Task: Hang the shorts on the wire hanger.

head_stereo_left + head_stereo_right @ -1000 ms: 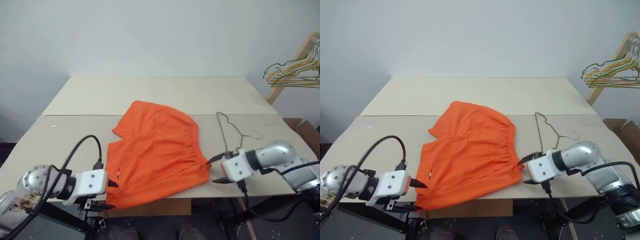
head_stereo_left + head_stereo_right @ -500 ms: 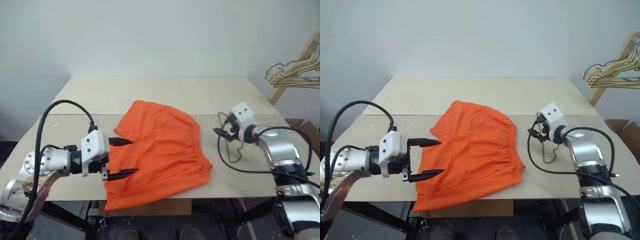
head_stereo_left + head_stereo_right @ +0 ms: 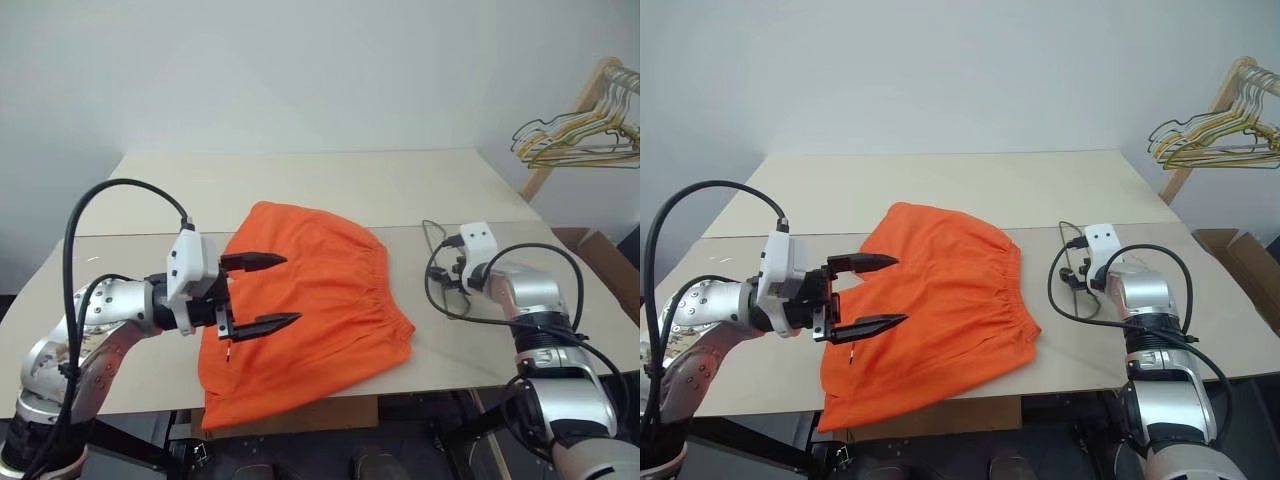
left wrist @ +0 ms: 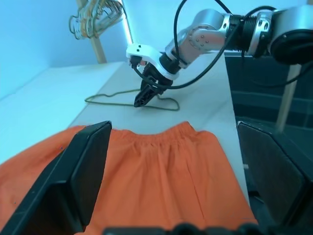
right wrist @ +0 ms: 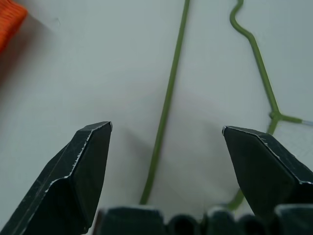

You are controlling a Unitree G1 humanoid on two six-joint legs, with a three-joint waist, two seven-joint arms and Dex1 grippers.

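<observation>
Both of my arms have come up off the near table edge since a second ago: my left gripper (image 3: 262,292) has risen and swung in over the near-left part of the shorts (image 3: 320,300), and my right gripper (image 5: 168,147) has pushed forward over the wire hanger (image 5: 168,93).

My left fingers stand wide, one black tip above the other, pointing toward three o'clock with nothing between them. The shorts lie flat at the middle of the table (image 3: 330,185), gathered waistband toward three o'clock and the near leg draping over the front edge at six o'clock.

From the head, my right wrist and its cable cover most of the wire hanger; a bit of wire shows at about three o'clock of the shorts, just beyond the wrist. My right wrist view gives more: my two fingers spread wide with a straight run of green wire on the table between them, the bent neck of the hanger off to one side, and an orange corner of the shorts at the edge. My left wrist view looks across the orange fabric to the waistband, the hanger's triangle beyond it and my right gripper tip down over the wire; whether it touches I cannot tell. That view also catches the bunched hangers (image 3: 570,140) on a wooden rack (image 3: 560,130), at about two o'clock in the head views.
</observation>
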